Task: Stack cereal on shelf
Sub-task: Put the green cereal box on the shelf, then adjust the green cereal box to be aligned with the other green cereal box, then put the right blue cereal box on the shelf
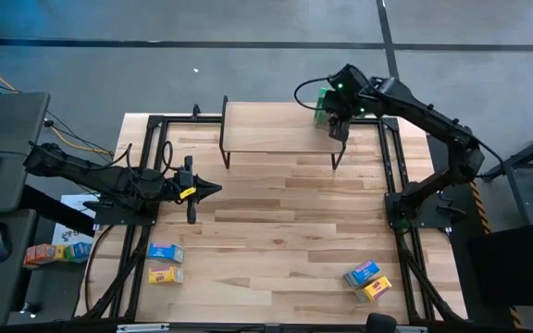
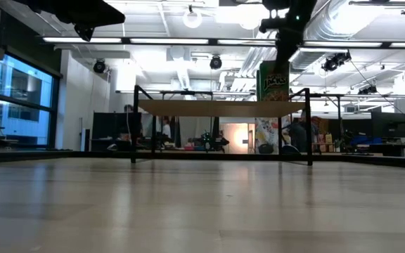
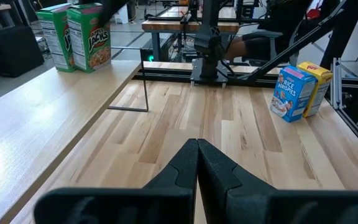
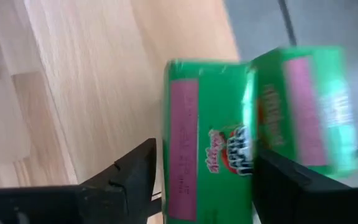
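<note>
Two green boxes (image 3: 74, 36) stand upright, side by side and touching, at the right end of the shelf (image 1: 266, 129). That leaves four to go. A blue box (image 1: 164, 252) and a yellow box (image 1: 165, 275) lie near the front-left corner of the bench (image 1: 285, 222). Another blue box (image 1: 363, 273) and yellow box (image 1: 376, 289) lie touching near the front-right corner. By this count, the job is about a third done.

Over the green pair, the right gripper (image 1: 338, 118) has its fingers spread to either side of the nearer box. They seem to stand slightly off its sides. The left gripper (image 1: 213, 190) waits by the bench's left edge, fingers pressed together and empty.

From above, the right arm covers most of the green pair. The level camera shows just one green box. The other is hidden behind it or behind the gripper.
</note>
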### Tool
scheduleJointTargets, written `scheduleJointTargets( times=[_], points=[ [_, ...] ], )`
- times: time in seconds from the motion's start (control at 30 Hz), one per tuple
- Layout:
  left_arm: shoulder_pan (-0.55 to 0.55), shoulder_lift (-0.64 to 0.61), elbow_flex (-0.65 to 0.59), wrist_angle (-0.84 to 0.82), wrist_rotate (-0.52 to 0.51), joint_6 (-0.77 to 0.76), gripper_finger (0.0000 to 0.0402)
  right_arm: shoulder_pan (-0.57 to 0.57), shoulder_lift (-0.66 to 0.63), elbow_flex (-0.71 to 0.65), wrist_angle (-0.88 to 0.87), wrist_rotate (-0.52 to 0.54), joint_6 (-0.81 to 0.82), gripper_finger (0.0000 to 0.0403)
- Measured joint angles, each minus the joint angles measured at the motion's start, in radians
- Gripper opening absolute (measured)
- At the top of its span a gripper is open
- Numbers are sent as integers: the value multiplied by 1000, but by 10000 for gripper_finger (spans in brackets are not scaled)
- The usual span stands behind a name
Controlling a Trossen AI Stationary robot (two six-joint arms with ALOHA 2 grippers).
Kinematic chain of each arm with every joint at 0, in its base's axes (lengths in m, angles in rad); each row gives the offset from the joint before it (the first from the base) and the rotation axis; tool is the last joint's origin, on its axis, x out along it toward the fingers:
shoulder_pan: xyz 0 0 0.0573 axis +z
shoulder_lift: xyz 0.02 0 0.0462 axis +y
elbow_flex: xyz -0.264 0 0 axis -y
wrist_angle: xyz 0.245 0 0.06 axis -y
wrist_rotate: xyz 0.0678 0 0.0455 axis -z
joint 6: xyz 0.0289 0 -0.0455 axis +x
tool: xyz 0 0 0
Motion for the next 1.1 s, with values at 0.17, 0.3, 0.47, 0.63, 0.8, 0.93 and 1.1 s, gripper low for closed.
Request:
scheduleJointTargets(
  times=[0.17, 0.3, 0.47, 0.63, 0.8, 0.93, 1.1],
  points=[
    [0, 0, 0, 0, 0, 0, 0, 0, 0, 100, -41, 9, 6, 204],
    [0, 0, 0, 0, 0, 0, 0, 0, 0, 158, -67, 9, 11, 204],
    [0, 0, 0, 0, 0, 0, 0, 0, 0, 218, -111, -47, 43, 204],
    [0, 0, 0, 0, -3, 0, 0, 32, -3, 248, -201, -151, 104, 197],
    [0, 0, 0, 0, -6, 0, 0, 121, -35, 192, -295, -239, 190, 126],
    [-1, -7, 0, -8, -6, 0, 0, 220, -91, 67, -281, -334, 274, 30],
    [-1, -49, 0, -34, -6, -1, 0, 372, -234, -231, -42, -372, 400, 21]
  ],
)
